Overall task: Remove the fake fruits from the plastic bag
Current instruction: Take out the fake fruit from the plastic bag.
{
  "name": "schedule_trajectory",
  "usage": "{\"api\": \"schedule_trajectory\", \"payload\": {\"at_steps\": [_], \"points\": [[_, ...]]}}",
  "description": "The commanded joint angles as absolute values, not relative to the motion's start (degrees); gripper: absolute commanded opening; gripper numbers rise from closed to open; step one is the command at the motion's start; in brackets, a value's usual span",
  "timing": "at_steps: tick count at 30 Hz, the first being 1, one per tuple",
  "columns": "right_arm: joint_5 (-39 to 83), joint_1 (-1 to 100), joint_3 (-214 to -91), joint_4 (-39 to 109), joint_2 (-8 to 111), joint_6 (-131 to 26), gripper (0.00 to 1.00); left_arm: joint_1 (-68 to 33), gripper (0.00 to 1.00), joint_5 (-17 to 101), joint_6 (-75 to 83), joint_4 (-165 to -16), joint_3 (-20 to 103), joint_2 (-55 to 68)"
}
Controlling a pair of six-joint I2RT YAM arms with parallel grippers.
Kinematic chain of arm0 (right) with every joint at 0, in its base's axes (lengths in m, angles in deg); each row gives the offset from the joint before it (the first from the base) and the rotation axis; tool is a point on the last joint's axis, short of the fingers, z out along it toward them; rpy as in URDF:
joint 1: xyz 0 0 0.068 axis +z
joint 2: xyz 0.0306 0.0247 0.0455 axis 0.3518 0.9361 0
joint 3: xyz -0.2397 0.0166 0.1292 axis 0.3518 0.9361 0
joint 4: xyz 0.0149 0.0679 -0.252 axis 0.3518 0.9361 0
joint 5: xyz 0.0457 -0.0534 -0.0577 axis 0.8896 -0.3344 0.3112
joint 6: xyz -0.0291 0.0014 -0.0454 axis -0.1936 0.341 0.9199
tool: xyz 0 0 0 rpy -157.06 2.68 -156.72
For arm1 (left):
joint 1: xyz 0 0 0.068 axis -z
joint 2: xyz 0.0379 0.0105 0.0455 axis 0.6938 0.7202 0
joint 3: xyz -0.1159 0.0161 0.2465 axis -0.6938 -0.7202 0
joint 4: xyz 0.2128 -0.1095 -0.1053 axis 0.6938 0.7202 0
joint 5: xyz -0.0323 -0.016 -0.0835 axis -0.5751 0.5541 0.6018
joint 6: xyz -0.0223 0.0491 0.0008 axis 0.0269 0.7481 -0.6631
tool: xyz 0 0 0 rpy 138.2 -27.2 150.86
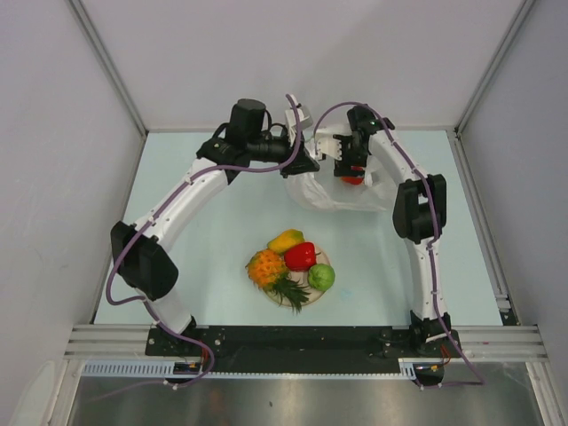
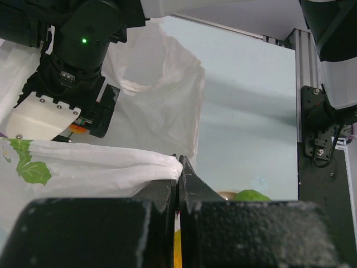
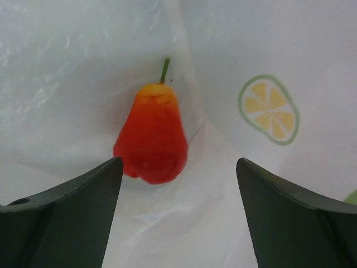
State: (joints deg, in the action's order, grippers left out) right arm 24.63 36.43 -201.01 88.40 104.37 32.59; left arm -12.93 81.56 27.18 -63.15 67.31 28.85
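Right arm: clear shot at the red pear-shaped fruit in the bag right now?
Probably yes. The right gripper is open inside the plastic bag, red fruit straight ahead with nothing between; the left gripper pinches the bag's rim.

A robot lab test cell, not a home or shop. Plain white panels box in a pale counter, held by aluminium posts and rails. Two white arms, left and right, are bolted to a black base at the near edge, with purple cables strapped along them. Toy fruits and a bag are the only goods.
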Motion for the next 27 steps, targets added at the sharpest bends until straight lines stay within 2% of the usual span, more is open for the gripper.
{"api": "schedule_trajectory", "payload": {"at_steps": [1,7,11,16,21,25,26,27], "points": [[22.8,36.33,-206.18,98.83,106.41,34.13,0.88,-12.56,0.0,81.87,29.23,-63.43,66.65,26.72],[23.06,36.59,-203.02,99.88,106.49,34.4,0.86,-12.56,0.0,81.78,28.97,-63.78,66.12,26.98],[25.61,36.86,-202.49,99.36,106.67,33.26,0.81,-12.47,0.0,81.87,28.44,-64.13,65.95,27.07],[27.38,37.73,-197.41,91.72,104.65,33.24,0.85,-12.47,0.0,82.04,28.18,-63.95,65.25,26.98],[26.23,39.05,-196.86,91.53,107.19,35.63,0.85,-12.38,0.0,82.13,27.21,-64.04,64.54,27.07],[26.58,39.32,-200.28,91.63,109.31,32.39,0.7,-12.38,0.0,82.13,26.68,-64.22,64.37,27.16],[27.02,39.41,-200.29,90.84,108.79,29.77,0.6,-12.38,0.0,82.04,26.68,-64.3,64.37,27.25],[27.46,39.32,-199.94,89.09,106.95,28.52,0.55,-12.38,0.0,82.04,26.85,-64.3,64.28,27.25]]}}
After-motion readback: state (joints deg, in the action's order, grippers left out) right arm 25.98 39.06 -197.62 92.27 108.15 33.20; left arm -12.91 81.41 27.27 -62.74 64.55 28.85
